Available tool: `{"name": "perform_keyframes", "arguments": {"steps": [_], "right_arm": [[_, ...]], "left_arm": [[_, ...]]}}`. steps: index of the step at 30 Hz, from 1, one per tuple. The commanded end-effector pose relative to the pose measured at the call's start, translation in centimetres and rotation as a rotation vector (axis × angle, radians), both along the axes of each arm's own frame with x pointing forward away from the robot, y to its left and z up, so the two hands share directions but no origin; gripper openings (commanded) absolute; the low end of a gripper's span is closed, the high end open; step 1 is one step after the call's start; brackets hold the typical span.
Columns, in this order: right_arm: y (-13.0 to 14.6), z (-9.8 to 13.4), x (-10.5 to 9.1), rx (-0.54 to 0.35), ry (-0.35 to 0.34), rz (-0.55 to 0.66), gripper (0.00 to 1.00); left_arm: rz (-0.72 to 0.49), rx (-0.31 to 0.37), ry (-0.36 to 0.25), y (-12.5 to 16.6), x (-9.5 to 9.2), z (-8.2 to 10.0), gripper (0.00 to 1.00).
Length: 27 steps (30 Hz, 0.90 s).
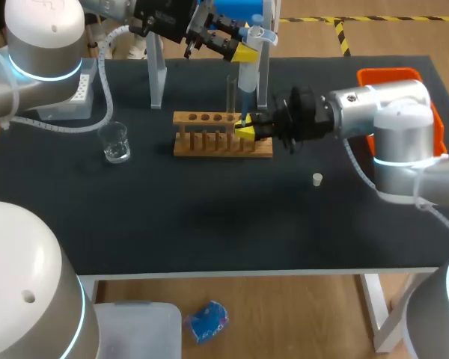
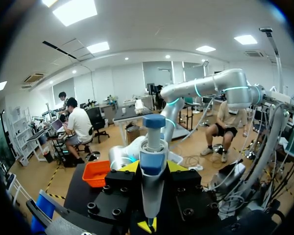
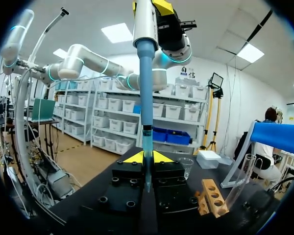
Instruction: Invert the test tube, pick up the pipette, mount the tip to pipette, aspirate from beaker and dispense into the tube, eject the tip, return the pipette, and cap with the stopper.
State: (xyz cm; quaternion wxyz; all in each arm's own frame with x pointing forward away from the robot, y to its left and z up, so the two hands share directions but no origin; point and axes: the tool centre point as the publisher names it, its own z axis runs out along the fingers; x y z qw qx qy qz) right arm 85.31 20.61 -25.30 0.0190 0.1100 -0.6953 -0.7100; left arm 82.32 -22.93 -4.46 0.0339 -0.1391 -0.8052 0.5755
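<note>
Head camera: fixed, high and behind the robot, facing down on the whole surface (image 1: pixel 209 224); the farthest of the three.

Left wrist camera: held high over the surface's far side. It looks along the left pincer (image 2: pixel 152 169), roughly level across the room, with the pipette (image 2: pixel 153 161) very near.

Right wrist camera: low, just above the surface. It looks along the right pincer (image 3: pixel 148 157), tilted upward, with the pipette close ahead.

Shared: pipette in all three. Rack (image 1: pixel 222 138) and beaker (image 1: pixel 116 142) in head and right wrist. Orange bin (image 1: pixel 389 77) in head and left wrist.
</note>
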Motion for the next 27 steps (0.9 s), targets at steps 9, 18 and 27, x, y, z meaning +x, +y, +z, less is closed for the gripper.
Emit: {"name": "perform_keyframes", "arguments": {"steps": [9,18,27], "right_arm": [[-0.03,-0.11,0.01,0.014,-0.014,-0.028,0.00],[0.00,-0.02,0.03,0.002,-0.039,-0.028,0.00],[-0.08,0.31,0.07,0.007,-0.050,-0.032,0.00]], "left_arm": [[-0.002,0.002,0.001,0.12,-0.02,-0.13,0.00],[-0.002,0.002,0.001,0.12,-0.02,-0.13,0.00],[-0.002,0.002,0.001,0.12,-0.02,-0.13,0.00]]}}
